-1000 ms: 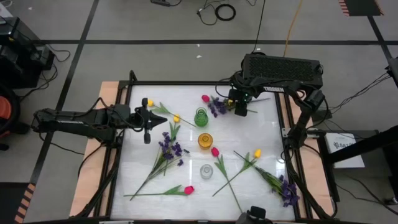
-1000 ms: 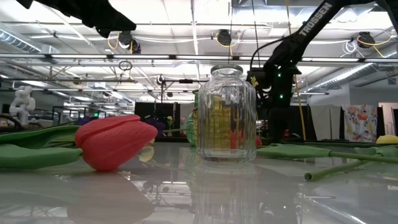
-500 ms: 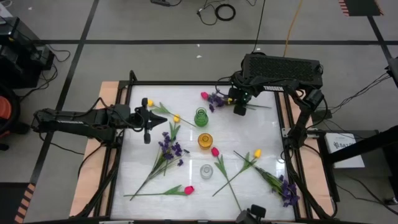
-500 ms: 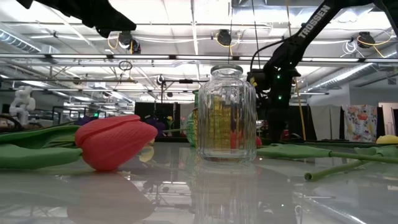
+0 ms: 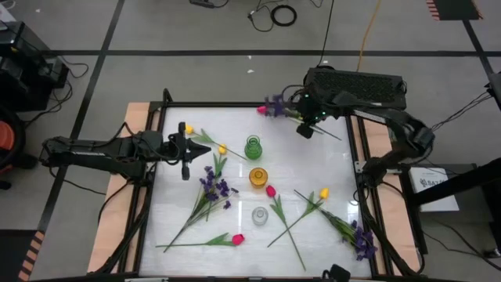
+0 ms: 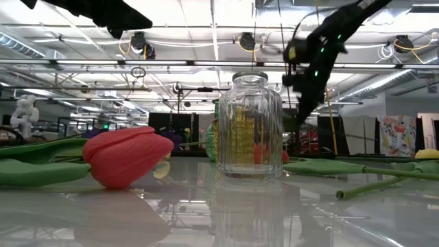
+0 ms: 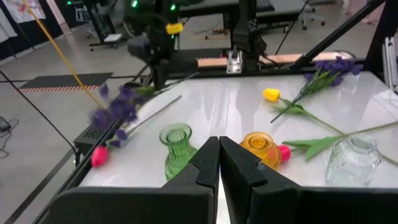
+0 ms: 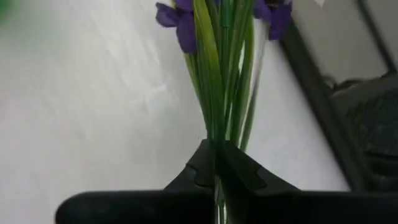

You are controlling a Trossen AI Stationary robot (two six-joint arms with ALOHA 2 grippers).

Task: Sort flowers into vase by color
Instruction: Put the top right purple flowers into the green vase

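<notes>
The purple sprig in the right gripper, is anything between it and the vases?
Nothing visible blocks it. The right gripper holds the purple sprig lifted at the table's far edge; the green vase, nearest of the vases, has bare table around its mouth.

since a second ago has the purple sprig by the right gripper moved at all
Yes. The purple sprig, pinched in the shut right gripper, has been lifted off the table near its far edge.

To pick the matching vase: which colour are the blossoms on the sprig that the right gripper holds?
Purple blossoms, clearest in the right wrist view.
</notes>
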